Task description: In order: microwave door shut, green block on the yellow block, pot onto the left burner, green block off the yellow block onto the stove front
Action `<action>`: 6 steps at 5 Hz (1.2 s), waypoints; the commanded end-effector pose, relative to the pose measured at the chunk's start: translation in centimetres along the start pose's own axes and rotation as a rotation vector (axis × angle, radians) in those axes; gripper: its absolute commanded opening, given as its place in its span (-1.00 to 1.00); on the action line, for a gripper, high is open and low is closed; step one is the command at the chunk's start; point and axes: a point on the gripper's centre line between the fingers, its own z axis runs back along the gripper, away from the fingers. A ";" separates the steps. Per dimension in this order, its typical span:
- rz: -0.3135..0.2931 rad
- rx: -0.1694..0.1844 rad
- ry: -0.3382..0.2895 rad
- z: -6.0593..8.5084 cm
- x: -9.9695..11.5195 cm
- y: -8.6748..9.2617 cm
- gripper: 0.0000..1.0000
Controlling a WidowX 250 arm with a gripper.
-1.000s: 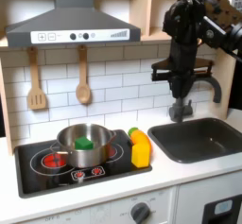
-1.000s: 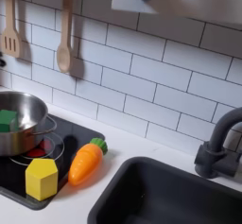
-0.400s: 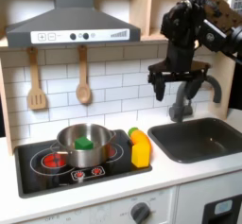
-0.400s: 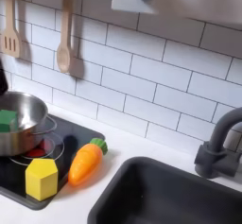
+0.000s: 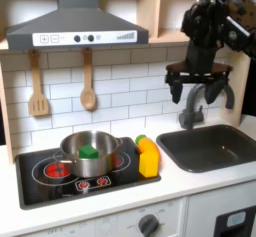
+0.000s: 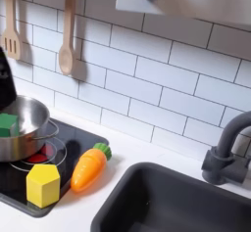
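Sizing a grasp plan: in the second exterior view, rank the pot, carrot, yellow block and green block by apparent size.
1. pot, partly cut off
2. carrot
3. yellow block
4. green block, partly hidden by the pot's wall

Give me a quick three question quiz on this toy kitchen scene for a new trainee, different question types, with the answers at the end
1. True or false: the green block lies inside the pot.
2. Multiple choice: in the first exterior view, the gripper hangs above
A. the pot
B. the sink
C. the yellow block
3. Fill in: in the second exterior view, the toy carrot lies between the yellow block and the ____.

Key
1. True.
2. B; its jaws are spread, holding nothing.
3. Sink.
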 end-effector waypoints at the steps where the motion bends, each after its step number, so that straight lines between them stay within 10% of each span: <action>1: -0.036 -0.013 0.020 -0.9 -0.3 -1.4 1.00; 3: -0.046 0.061 0.054 -3.1 0.6 -1.3 1.00; 6: -0.039 0.071 0.095 -5.2 2.2 -2.1 1.00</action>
